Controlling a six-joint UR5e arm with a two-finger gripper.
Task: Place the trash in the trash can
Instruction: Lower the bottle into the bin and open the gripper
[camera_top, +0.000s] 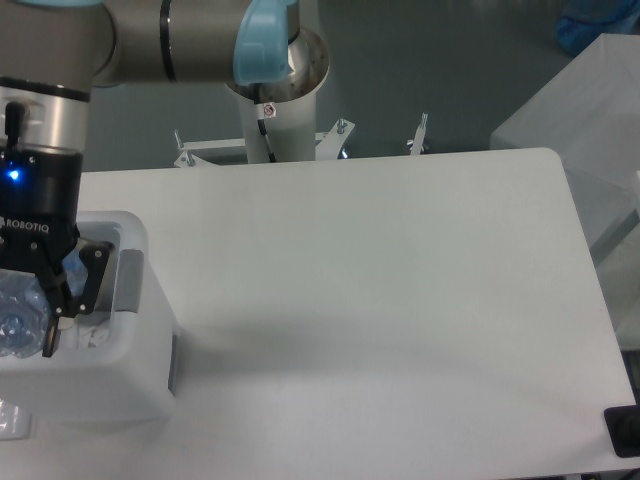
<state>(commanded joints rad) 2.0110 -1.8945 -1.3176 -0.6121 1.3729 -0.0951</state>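
Note:
The trash can (120, 385) is a white boxy bin at the table's left edge, with a grey panel (130, 284) on its inner right side. My gripper (22, 322) hangs over its opening, partly cut off by the left border. It is shut on the crushed clear bluish bottle (18, 318), which is held well above the rim, over the opening. One black finger (62, 310) shows to the right of the bottle. A small clear wrapper (9, 419) lies at the bottom left corner, outside the bin's front wall.
Crumpled white material (88, 337) lies inside the bin. The arm's pedestal (275, 95) stands behind the table's far edge. A white box (590, 130) stands off the right side, and a black object (625, 432) sits at the table's bottom right corner.

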